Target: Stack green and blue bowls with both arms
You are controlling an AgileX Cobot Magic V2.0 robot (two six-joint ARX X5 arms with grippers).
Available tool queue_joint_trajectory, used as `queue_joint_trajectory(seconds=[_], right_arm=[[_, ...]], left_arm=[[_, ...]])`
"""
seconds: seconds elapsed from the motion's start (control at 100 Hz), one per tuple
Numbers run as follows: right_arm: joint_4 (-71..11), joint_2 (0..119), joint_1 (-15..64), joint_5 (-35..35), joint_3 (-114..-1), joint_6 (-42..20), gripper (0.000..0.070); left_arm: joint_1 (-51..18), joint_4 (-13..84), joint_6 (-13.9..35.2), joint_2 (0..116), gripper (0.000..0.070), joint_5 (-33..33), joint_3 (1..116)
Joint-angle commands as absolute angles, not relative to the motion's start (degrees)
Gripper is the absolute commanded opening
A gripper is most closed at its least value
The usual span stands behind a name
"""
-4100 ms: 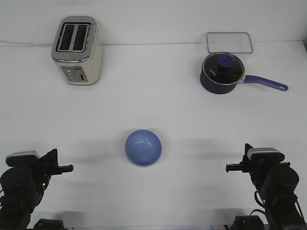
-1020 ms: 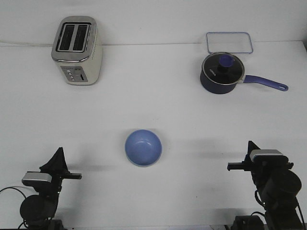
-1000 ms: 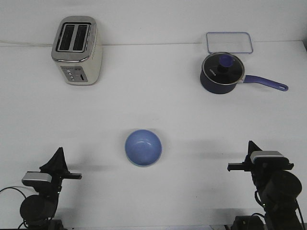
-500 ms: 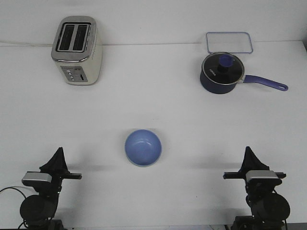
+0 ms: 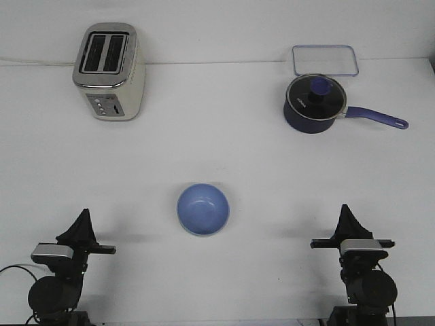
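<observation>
1. Left pincer [image 5: 81, 221] and right pincer [image 5: 346, 216] are both parked low at the near edge of the tabletop [image 5: 217, 149], tips pointing away from the robot. Neither holds anything; both are clenched shut.
2. Blue bowl [image 5: 203, 209] sits upright between the two pincers, slightly ahead of both and a bit nearer the left one, well apart from each.
3. Green bowl: not visible. It may be nested under the blue one, or simply absent; cannot tell.
4. Risk: a rim grasp on the smooth bowl could slip or tip it.
5. Risk: both arms converging on one bowl could collide.
6. Toaster [image 5: 109, 71], saucepan [image 5: 314, 104] and clear lid [image 5: 325, 60] are far ahead, so little hazard.
</observation>
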State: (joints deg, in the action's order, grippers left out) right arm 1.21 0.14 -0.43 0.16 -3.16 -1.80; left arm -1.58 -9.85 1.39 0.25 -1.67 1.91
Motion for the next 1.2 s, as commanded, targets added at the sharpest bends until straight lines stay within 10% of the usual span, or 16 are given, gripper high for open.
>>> queue_joint_trajectory(seconds=[0.0,1.19], right_arm=[[4.05,0.08,-0.49,0.21,-2.35,-1.69,0.0000],[7.44,0.08,-0.49,0.21,-0.73,-1.69,0.0000]], left_arm=[[-1.63,-10.44,1.13,0.19,0.0011,-1.74,0.80],[-1.63,-10.44,1.13,0.19,0.0011,-1.76,0.80]])
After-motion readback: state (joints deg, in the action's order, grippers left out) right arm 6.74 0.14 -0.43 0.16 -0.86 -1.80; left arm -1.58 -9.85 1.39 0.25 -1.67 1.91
